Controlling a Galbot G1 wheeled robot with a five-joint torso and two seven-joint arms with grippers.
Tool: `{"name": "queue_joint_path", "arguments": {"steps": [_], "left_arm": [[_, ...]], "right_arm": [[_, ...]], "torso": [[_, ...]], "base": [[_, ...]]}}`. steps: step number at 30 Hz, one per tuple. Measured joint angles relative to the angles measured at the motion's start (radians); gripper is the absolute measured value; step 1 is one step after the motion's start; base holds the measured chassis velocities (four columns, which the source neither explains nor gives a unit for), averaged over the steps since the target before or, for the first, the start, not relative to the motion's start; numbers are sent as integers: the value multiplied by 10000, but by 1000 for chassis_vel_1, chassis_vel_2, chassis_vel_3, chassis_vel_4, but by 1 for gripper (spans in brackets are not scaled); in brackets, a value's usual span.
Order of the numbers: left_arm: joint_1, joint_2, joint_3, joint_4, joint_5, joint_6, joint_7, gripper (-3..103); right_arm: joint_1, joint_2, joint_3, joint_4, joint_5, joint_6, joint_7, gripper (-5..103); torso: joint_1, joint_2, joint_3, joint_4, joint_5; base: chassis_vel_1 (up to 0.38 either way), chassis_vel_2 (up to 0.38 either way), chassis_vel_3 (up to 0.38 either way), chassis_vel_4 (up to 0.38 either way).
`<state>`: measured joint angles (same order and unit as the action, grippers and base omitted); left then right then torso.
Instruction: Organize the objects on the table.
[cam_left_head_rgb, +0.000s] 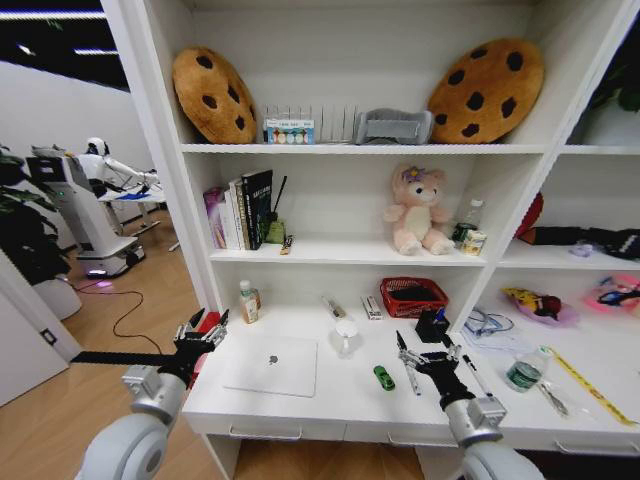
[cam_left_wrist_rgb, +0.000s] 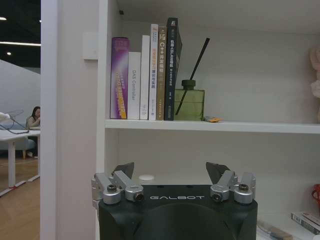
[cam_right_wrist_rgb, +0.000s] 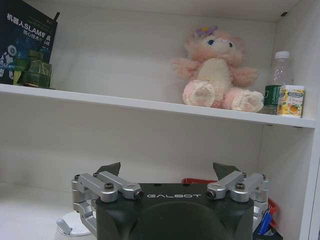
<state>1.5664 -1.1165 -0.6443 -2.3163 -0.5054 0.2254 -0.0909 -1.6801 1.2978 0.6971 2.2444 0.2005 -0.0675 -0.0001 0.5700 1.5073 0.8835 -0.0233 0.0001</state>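
On the white table (cam_left_head_rgb: 330, 402) a slim silver laptop (cam_left_head_rgb: 271, 365) lies closed at front left. A tiny green item (cam_left_head_rgb: 384, 378) rests to its right. Pens (cam_left_head_rgb: 476, 375) lie beside my right gripper (cam_left_head_rgb: 428, 356), which hangs open above the desk front, also seen open in its wrist view (cam_right_wrist_rgb: 167, 171). A green-labelled bottle (cam_left_head_rgb: 523, 373) and a yellow ruler (cam_left_head_rgb: 590, 388) lie farther right. My left gripper (cam_left_head_rgb: 203, 330) hovers open over the table's left end, just left of the laptop; its fingers (cam_left_wrist_rgb: 124, 170) stand wide apart.
At the back of the desk stand a small bottle (cam_left_head_rgb: 248, 300), a white cup (cam_left_head_rgb: 345, 335), a red basket (cam_left_head_rgb: 412, 296) and a black pen holder (cam_left_head_rgb: 432, 325). The shelves above hold books (cam_left_head_rgb: 240, 210), a pink plush bear (cam_left_head_rgb: 418, 210) and cookie cushions (cam_left_head_rgb: 212, 95). Another robot (cam_left_head_rgb: 85, 210) stands at left.
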Motion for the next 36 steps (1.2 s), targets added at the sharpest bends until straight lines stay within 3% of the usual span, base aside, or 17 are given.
{"name": "queue_joint_path", "arguments": {"steps": [6,36], "left_arm": [[428,-460,26,100,548,-295,208,99],[670,-517,-28,80,786,-358,201,100]], "right_arm": [[-97,-7,76,85,-5,-7,-8,100],[-742,204,84,501,-156,23,18,100]], "torso": [[0,0,0,1,-1],[0,-1,1,1,-1]], "base": [[0,0,0,0],[0,0,0,0]]}}
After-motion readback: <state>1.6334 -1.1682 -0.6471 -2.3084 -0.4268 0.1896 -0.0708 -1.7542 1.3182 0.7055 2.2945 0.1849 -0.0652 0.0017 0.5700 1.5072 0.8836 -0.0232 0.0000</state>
